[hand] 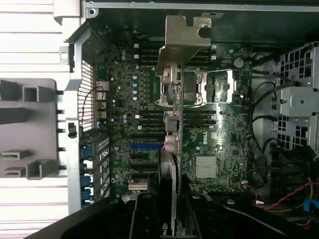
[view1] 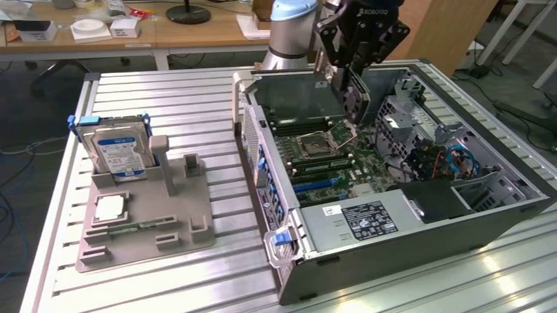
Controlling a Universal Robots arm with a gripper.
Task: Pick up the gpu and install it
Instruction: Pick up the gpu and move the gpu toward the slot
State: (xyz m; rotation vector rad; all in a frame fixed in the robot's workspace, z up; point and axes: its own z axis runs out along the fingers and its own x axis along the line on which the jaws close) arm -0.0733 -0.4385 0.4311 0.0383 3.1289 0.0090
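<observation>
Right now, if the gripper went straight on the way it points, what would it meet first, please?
Most likely the motherboard: the gripper points down into the case, and the gpu it holds would touch first, near the processor socket. Depth is unclear.

count | gpu: 1; hard drive: 1; memory stick on the holder: 1; square chip: 1; grey holder: 1; open computer case: 1; robot arm: 1; desk: 1

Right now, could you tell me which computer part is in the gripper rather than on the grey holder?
The gpu, the thin dark card hanging over the open case; the hard drive and the green memory stick sit on the grey holder.
</observation>
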